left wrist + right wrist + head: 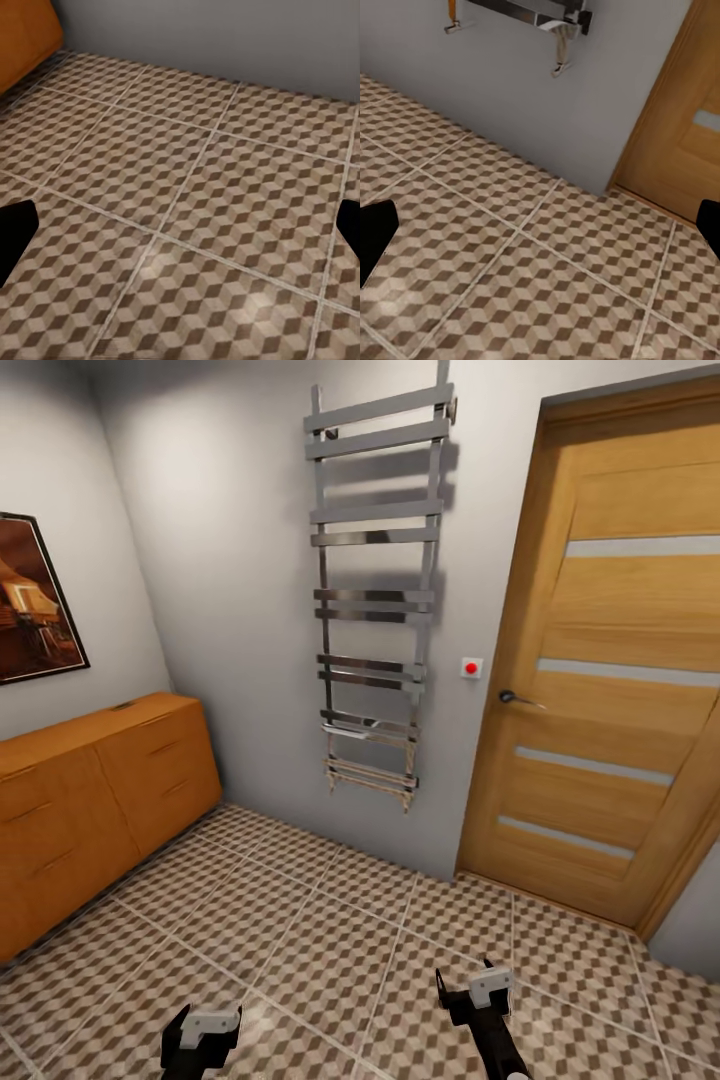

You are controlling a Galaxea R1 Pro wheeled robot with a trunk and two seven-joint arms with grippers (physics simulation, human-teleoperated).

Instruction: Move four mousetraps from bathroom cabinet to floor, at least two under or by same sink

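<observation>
Orange-wood cabinet (95, 800) at the left edge of the head frame, below a framed picture (35, 600); drawer fronts flush and shut, slim bar handles visible, an orange corner also at the upper left of the left wrist frame (26, 34). A small dark mousetrap on view on top of the cabinet, near its back edge, and none set down yet; task barely begun. Bathroom floor (330, 950) of cube-patterned tiles across the lower half of the head frame, bare between cabinet and arms.

Left tool (200, 1032) at the bottom left of the head frame, right tool (478, 990) at the bottom centre-right, both low over the tiles and holding nothing. In each wrist frame, dark fingertips (13, 236) (375, 236) at opposite side edges with open floor between: both tools spread wide.

Further out: towel radiator (375, 590) on the grey wall at upper centre, wooden door (610, 680) at the right with its lever handle (520, 699) and a red button (471, 667) just beside the frame.

Likely troubles: facing the wall rather than the cabinet, so a turn leftward needed, with risk of clipping the cabinet corner. Thin handles easy to miss or slip off. Small flat traps hard to pinch, apt to drop.
</observation>
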